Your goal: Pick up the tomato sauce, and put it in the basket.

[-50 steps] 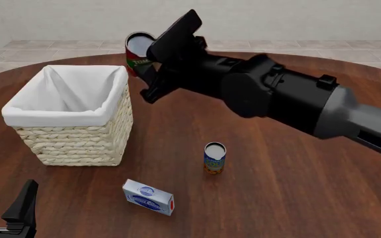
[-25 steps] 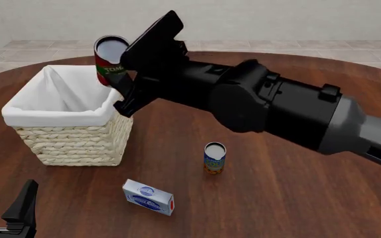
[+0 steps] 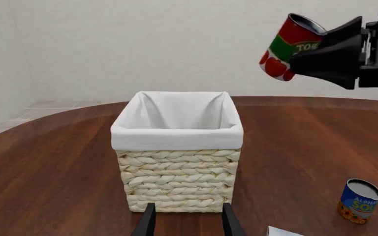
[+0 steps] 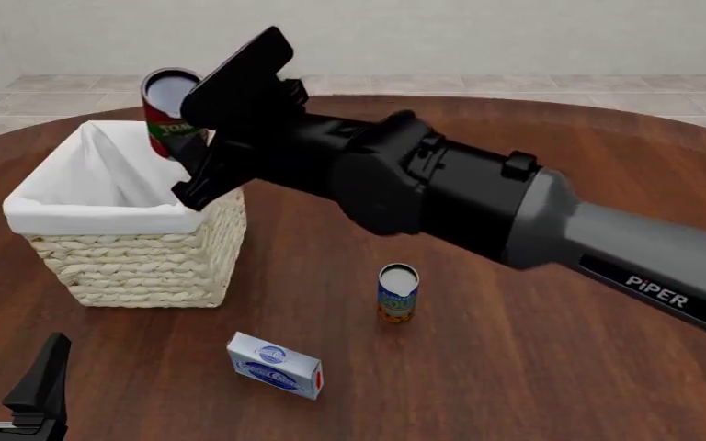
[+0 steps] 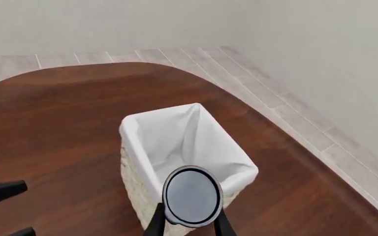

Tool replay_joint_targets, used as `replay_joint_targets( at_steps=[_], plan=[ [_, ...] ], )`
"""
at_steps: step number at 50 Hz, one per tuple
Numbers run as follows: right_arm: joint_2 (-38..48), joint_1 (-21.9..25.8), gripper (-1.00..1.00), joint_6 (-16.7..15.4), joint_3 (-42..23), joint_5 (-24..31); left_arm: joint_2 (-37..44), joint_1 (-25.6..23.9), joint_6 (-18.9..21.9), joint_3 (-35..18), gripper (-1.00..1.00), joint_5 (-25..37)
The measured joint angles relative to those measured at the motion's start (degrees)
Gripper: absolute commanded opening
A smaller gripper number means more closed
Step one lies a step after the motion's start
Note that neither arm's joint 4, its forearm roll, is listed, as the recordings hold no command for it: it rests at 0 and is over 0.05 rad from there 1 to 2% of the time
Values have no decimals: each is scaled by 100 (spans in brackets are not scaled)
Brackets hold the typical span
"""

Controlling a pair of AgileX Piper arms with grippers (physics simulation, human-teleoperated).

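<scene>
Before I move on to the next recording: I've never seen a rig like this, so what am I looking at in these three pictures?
These are simulator renders of two robot arms at a round wooden table. One picture looks from above and behind the arms; the other two come from cameras behind each tool. The right tool holds the tomato sauce tilted in the air near the basket. The left tool waits open near the table's front edge. A blue-and-orange can and a blue-and-white box sit on the table.
</scene>
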Motion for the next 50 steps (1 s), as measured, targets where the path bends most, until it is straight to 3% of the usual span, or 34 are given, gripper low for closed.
replay_joint_targets(
  at_steps=[23,50],
  plan=[
    [834,-117,-100,8,-932,344,0,0,0,0,100,0],
    [1889,-148,-100,-105,-2277,1109,0,0,0,0,100,0]
  ],
)
